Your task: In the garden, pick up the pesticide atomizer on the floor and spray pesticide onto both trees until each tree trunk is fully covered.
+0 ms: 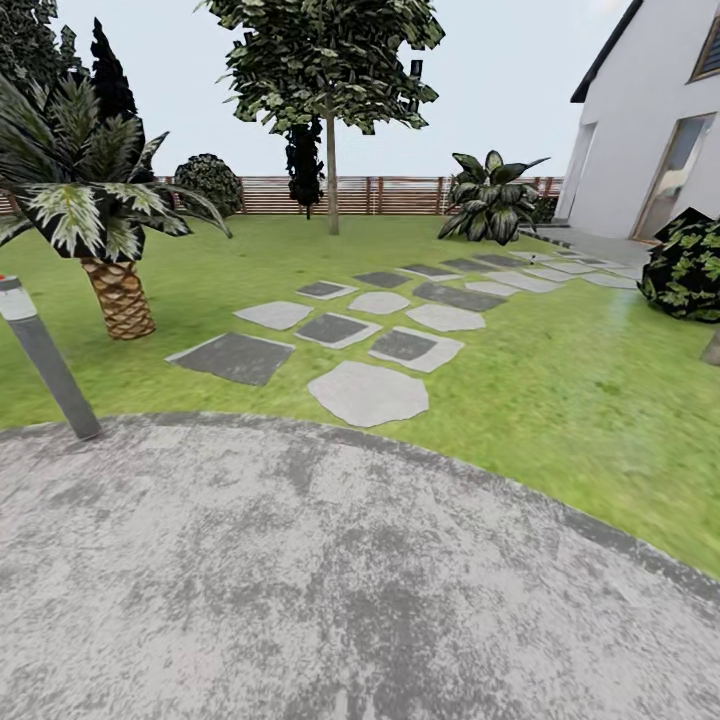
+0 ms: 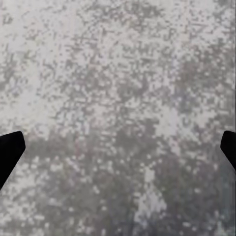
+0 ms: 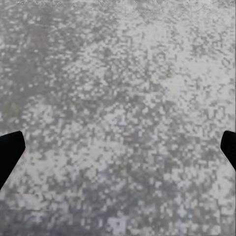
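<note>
While over grey paving (image 2: 118, 98), both grippers gape wide, empty.

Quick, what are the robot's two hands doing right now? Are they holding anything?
Left hand: open, fingers wide apart, holding nothing, over grey speckled pavement.
Right hand: open too, empty, over the same kind of pavement.

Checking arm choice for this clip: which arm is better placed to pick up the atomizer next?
Neither, judging by these views. Both wrist views show black fingers spread wide over speckled grey pavement, holding nothing. No atomizer is visible on the green grass lawn, so the robot probably must drive on first.
</note>
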